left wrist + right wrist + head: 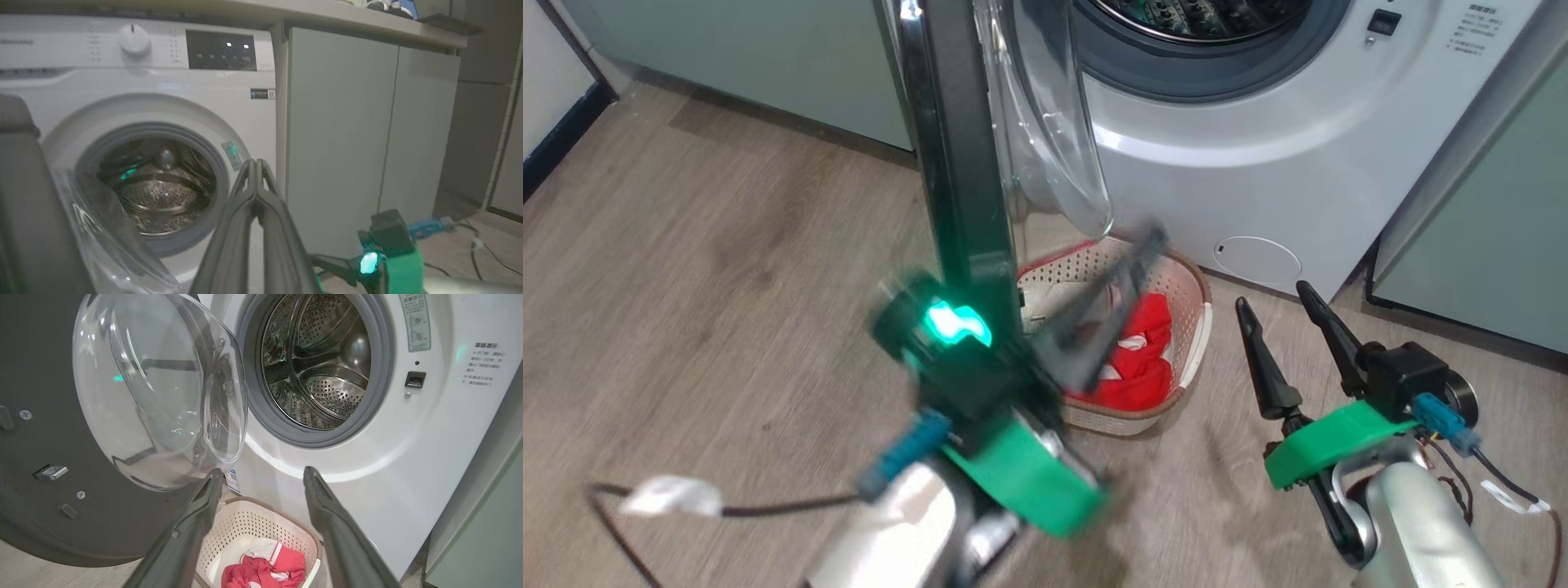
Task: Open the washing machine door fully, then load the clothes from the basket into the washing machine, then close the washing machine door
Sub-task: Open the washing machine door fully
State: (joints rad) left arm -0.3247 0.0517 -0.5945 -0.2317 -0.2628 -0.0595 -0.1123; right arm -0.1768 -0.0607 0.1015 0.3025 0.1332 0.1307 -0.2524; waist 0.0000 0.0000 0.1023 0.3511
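On the floor beneath the open washing machine door (964, 163), I record the basket (1196, 327) holding the red clothes (1143, 359), my left gripper (1152, 237) pressed shut over them and nearer, my right gripper (1272, 296) spread wide just to their right.

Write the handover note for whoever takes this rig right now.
Left gripper: jaws shut, empty, over the basket in the head view.
Right gripper: jaws open, empty, facing the washing machine.
Washing machine door: swung wide open. Drum: empty.
Clothes: in the basket, on the floor below the door.
Done: door opened.
Left: load the clothes, close the door.
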